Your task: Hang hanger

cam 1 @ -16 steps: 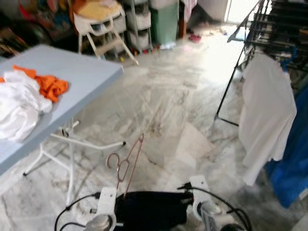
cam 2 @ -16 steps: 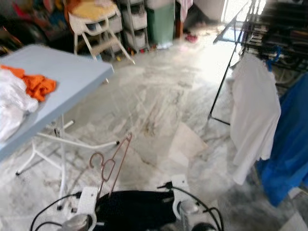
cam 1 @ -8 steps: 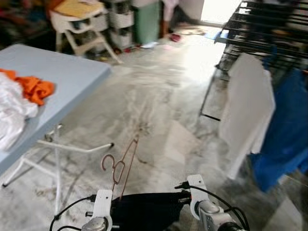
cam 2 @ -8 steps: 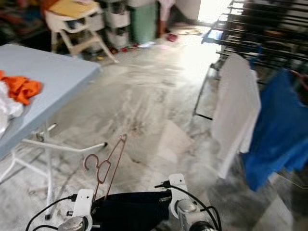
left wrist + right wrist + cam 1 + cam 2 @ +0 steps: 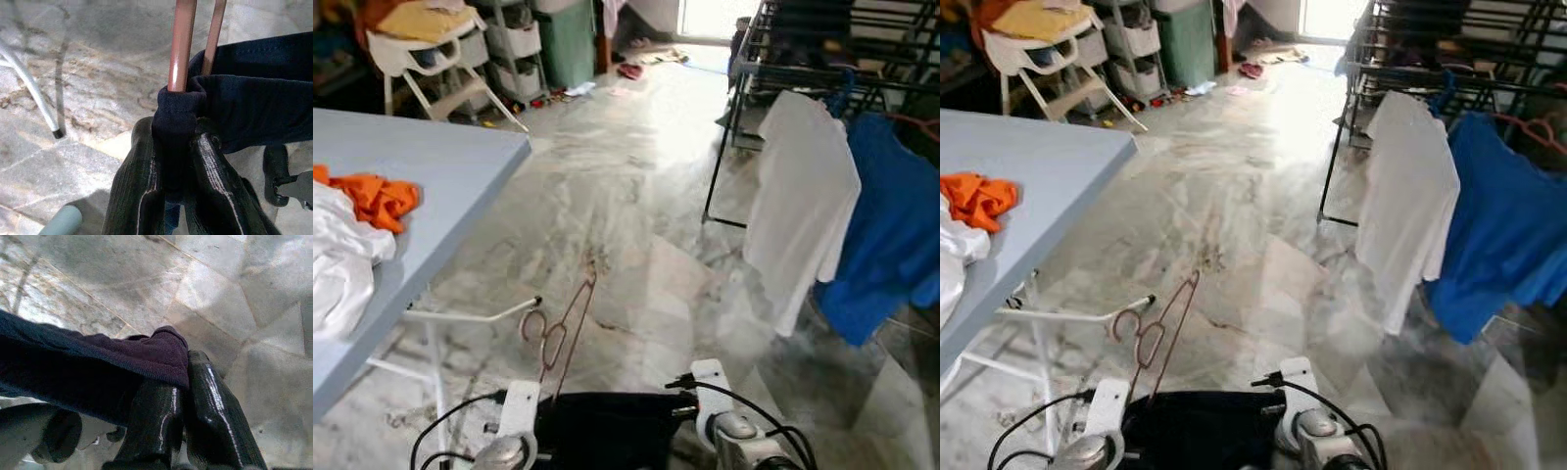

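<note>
A robot looks down across a marble floor (image 5: 636, 196) toward a black drying rack (image 5: 822, 49) at the far right, where a white shirt (image 5: 798, 201) and a blue shirt (image 5: 886, 220) already hang. Near the bottom centre, both arms hold a dark navy garment (image 5: 607, 426) stretched between them. A copper-coloured wire hanger (image 5: 563, 328) rises from the garment's left end, its hook curling to the left.

The left end effector (image 5: 171, 196) has its two black fingers pressed together on a bunched corner of the garment, with the hanger's thin rods emerging just above the pinch. The right end effector (image 5: 183, 411) is likewise clamped on the garment's other edge.

At left, a pale blue tabletop (image 5: 431, 166) carries a white cloth (image 5: 342, 255) and an orange cloth (image 5: 377, 196).

The hanger looks light, thin and stiff, likely slick where bare; the garment is soft and will sag. Holding through the cloth at the hanger's shoulders seems sound, leaving the hook free for the rack, which stands well apart.
</note>
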You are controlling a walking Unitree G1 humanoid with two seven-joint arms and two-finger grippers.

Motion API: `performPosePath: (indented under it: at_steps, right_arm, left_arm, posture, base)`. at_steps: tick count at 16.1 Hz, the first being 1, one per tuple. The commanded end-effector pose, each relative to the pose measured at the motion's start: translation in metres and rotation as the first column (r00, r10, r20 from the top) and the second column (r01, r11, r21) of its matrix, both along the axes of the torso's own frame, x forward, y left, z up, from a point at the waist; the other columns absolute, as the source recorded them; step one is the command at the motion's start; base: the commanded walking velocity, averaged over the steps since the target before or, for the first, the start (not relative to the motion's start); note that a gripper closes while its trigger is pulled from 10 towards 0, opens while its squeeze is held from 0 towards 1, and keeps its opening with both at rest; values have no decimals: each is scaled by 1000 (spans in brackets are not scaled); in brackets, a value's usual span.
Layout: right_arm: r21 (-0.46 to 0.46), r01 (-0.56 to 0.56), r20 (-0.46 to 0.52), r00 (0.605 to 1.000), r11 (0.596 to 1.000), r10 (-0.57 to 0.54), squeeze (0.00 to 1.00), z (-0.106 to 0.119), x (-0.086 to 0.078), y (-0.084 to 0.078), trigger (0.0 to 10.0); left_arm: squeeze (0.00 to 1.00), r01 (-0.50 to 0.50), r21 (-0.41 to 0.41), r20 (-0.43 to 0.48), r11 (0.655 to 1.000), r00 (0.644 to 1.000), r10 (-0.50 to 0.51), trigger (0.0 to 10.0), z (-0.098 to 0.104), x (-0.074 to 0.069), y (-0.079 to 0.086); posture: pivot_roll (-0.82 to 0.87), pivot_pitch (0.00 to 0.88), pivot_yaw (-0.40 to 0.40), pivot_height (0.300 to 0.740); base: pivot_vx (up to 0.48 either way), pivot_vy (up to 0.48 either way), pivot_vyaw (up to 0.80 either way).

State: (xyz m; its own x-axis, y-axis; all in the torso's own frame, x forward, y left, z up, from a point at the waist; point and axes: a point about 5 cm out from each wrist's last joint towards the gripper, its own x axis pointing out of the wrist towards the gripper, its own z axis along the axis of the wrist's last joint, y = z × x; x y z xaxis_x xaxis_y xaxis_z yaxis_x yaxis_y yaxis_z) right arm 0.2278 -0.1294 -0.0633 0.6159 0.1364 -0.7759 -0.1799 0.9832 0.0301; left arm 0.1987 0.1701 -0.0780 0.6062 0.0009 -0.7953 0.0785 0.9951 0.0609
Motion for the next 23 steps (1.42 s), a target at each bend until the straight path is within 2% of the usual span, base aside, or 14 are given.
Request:
performPosePath:
  at_steps: [1,8,15,17,20,23]
  right_arm:
    - [-28,55,21,998,998,-54,0,3,5,-15,10000]
    - [-43,36,24,999,998,-35,0,4,6,-15,10000]
    - [-48,11,27,1000,999,-10,0,4,7,-15,10000]
    - [-46,-2,32,999,999,3,0,5,7,-14,10000]
    - [-39,-10,33,999,999,11,0,5,8,-11,10000]
    - [-34,-12,31,999,999,13,0,5,8,-9,10000]
  left_arm:
    - [0,-40,48,-19,998,999,41,10000,-2,-6,17]
    - [0,-13,21,-19,1000,1000,13,10000,-3,-6,8]
    - [0,0,6,-24,1000,1000,0,10000,-3,-7,5]
    - [0,14,1,-26,1000,1000,-14,10000,-4,-7,2]
    - [0,4,-9,-23,1000,1000,-4,10000,-3,-7,3]
    - [0,8,-11,-23,1000,1000,-8,10000,-3,-7,4]
  posture:
    - [-67,0,53,740]
    - [-74,0,49,740]
    - [-82,0,48,740]
    - [-80,0,45,740]
    - [-79,0,49,740]
    - [-79,0,54,740]
  base:
    - [0,0,0]
    - [0,0,0]
    - [0,0,0]
    - [0,0,581]
    - [0,0,152]
    - [295,0,0]
